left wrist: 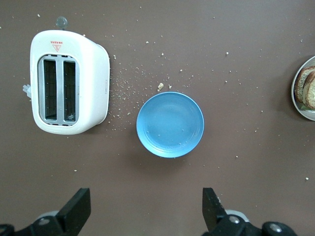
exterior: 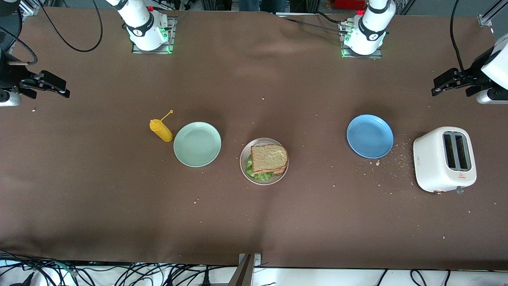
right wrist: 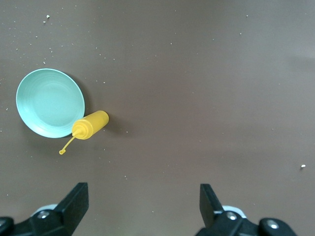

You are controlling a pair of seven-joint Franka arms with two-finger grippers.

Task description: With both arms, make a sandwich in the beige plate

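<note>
- Front view: three plates lie on the brown table (exterior: 254, 222), namely one beige plate (exterior: 245, 171), one mint-green plate (exterior: 197, 144) and one blue plate (exterior: 370, 136); also one yellow squeeze bottle (exterior: 161, 130), one white toaster (exterior: 444, 159) with two slots, and two arms.
- The sandwich (exterior: 269, 159) rests on the beige plate, which lies between the mint-green and blue plates and slightly nearer to the front camera than either. Two square slices of brown grainy bread with darker crust are stacked slightly askew; ruffled green lettuce shows at the edge toward the front camera and toward the right arm's end.
- The bottle lies on its side, just beside the mint-green plate, its cap hanging on a thin tether.
- Crumbs are scattered between the blue plate and the toaster.
- The right gripper (exterior: 53, 88) hangs released and empty over the bare table at its own end; the left gripper (exterior: 446, 83) likewise at the other end. Both arms wait.
- Left wrist view: its fingers (left wrist: 76, 209) spread wide with nothing between them; the toaster's slots are seen from above, and only an edge of the beige plate and bread shows.
- Right wrist view: its fingers (right wrist: 74, 201) likewise apart; only the mint-green plate and the bottle appear, with no sandwich in frame.
</note>
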